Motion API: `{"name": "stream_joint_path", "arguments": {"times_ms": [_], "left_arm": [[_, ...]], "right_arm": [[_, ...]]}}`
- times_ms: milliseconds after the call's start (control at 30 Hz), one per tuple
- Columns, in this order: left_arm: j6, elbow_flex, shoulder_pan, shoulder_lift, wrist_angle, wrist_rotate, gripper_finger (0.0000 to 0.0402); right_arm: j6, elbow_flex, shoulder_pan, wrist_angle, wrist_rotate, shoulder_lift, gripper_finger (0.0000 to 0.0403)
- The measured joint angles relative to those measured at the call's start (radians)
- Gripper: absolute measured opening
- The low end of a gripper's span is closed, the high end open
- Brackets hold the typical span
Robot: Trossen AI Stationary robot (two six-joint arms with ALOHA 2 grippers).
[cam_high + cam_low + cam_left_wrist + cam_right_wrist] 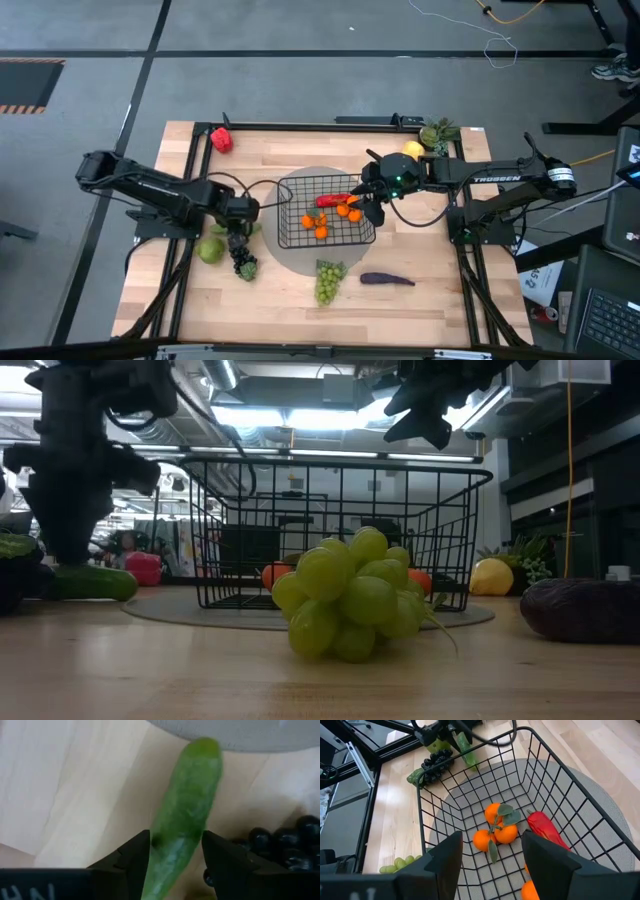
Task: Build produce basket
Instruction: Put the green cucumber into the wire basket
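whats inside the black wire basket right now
Inside the black wire-mesh basket, resting on a round grey mat: two clusters of small oranges with green leaves and a red chili pepper. The right gripper's fingers cover part of the basket floor.

Cucumber's (187, 815) near end hidden between left tool's fingers (131, 857).

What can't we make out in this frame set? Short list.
- Left gripper straddles the cucumber; contact unclear, and its arm hides this in the high view.
- Cucumber's near end: cut off by the left wrist view's edge.
- Basket contents: partly behind the right gripper fingers; in the low view the green grapes block them.
- Purple grapes: cut off in the left wrist view.
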Motion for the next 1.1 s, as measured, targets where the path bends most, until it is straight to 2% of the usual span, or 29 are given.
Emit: {"name": "stream_joint_path", "arguments": {"times_ms": [300, 500, 633, 833, 967, 1100], "left_arm": [[0.002, 0.006, 0.0, 0.123, 0.001, -0.004, 0.018], [0.006, 0.004, 0.0, 0.15, 0.002, -0.011, 0.0177], [0.005, 0.003, 0.0, 0.15, 0.003, -0.011, 0.0159], [-0.002, 0.003, 0.0, 0.144, 0.015, -0.01, 0.0103], [-0.032, 0.021, 0.0, 0.142, 0.013, -0.022, 0.0102], [-0.029, 0.097, 0.0, 0.123, -0.032, -0.03, 0.0102]], "right_arm": [[0.0, 0.0, 0.0, -0.001, 0.0, 0.0, 0.0204], [0.0, 0.0, 0.0, -0.001, 0.0, 0.0, 0.0204], [0.0, 0.0, 0.0, -0.005, 0.0, 0.0, 0.0204], [-0.002, 0.0, 0.0, -0.005, 0.0, 0.0, 0.0204], [-0.002, 0.0, 0.0, -0.007, 0.0, 0.0, 0.0204], [-0.003, 0.0, 0.0, -0.008, 0.0, 0.0, 0.0204]]}}
